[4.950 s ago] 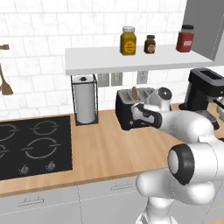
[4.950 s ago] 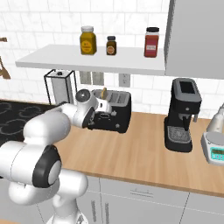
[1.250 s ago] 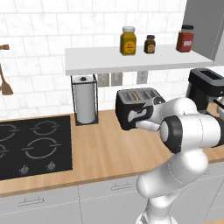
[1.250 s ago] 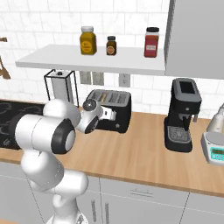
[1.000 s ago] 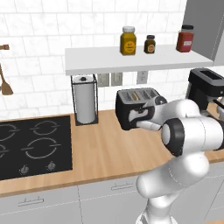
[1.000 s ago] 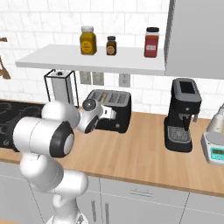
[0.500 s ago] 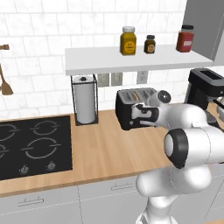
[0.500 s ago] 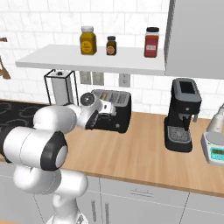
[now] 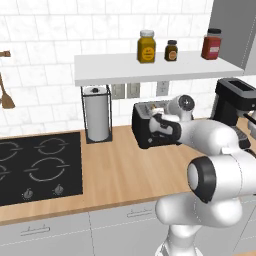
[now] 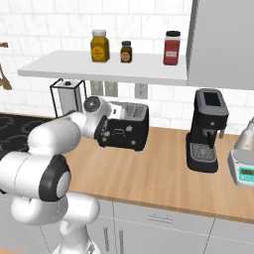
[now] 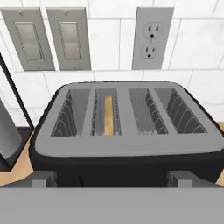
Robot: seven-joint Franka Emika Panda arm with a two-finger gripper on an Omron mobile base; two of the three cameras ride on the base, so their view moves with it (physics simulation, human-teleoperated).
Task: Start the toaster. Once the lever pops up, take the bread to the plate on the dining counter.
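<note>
The black toaster (image 9: 148, 129) (image 10: 125, 127) stands on the wall-side wooden worktop under the shelf. The hand view looks down on the toaster's grey top (image 11: 122, 146). The bread (image 11: 108, 114) shows as a thin tan edge sunk low in the second slot from the left. My gripper (image 11: 113, 180) is open, its fingertips (image 11: 43, 178) spread wide just in front of the toaster's front face. From the base views, the gripper (image 9: 164, 128) (image 10: 103, 130) sits close against the toaster's front. The plate and the dining counter are out of view.
A paper towel holder (image 9: 97, 113) stands left of the toaster, with a black hob (image 9: 35, 165) further left. To the right are a black coffee machine (image 10: 206, 130) and a scale (image 10: 245, 171). The shelf (image 9: 150, 69) with jars hangs overhead. A wall socket (image 11: 152, 37) is behind.
Five seconds ago the bread stuck up above the toaster; now it sits down in its slot. Over the last second the elbow sank lower while the open gripper stayed at the toaster's front.
</note>
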